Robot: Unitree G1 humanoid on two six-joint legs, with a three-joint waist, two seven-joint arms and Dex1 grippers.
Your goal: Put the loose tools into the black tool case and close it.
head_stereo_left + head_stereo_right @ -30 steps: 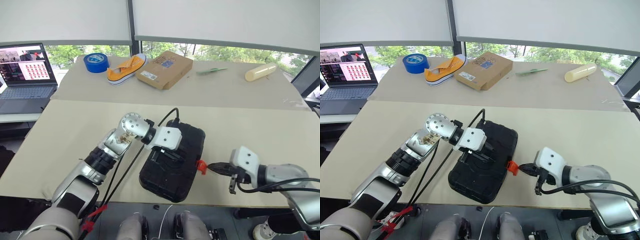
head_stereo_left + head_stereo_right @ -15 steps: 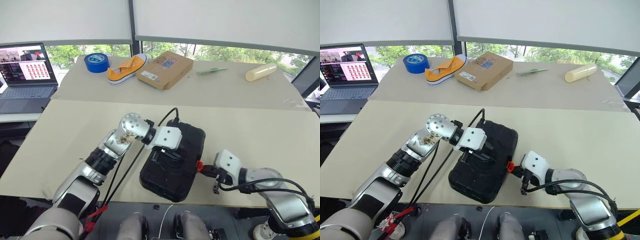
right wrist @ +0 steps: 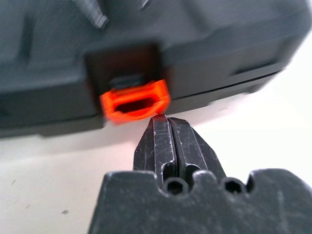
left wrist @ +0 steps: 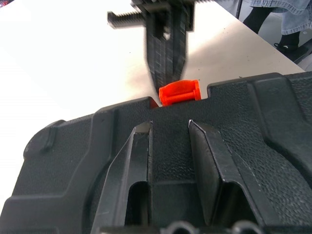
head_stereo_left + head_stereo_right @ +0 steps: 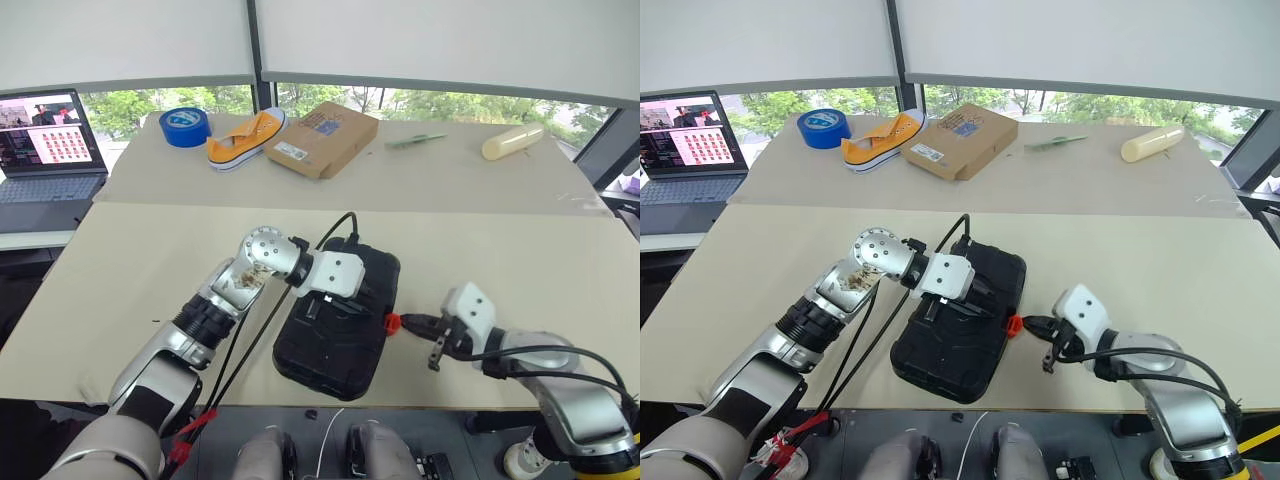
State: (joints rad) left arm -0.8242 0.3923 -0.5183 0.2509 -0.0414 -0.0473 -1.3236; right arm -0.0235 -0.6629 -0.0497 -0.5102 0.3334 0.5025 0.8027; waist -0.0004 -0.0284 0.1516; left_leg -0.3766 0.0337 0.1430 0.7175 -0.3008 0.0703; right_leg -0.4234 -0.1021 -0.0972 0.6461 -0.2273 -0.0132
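The black tool case (image 5: 335, 325) lies closed on the near table, its orange latch (image 5: 391, 322) sticking out of the right side. My left gripper (image 5: 342, 306) lies flat on the lid, open, with only the lid's surface between its fingers (image 4: 139, 161). My right gripper (image 3: 163, 121) is shut and empty, and its tips touch or nearly touch the lower edge of the latch (image 3: 135, 102). In the left wrist view the right gripper (image 4: 168, 73) stands just beyond the latch (image 4: 179, 91). The loose tools are out of view.
On the far table lie a blue tape roll (image 5: 186, 126), an orange shoe (image 5: 245, 137), a cardboard box (image 5: 325, 138), a green item (image 5: 418, 141) and a cream cylinder (image 5: 515, 143). A laptop (image 5: 45, 150) stands at the far left. The case lies close to the table's front edge.
My right gripper has moved a little and turned, ending with its shut tips at the orange latch. The left gripper has stayed on the lid. The camera has shifted slightly.
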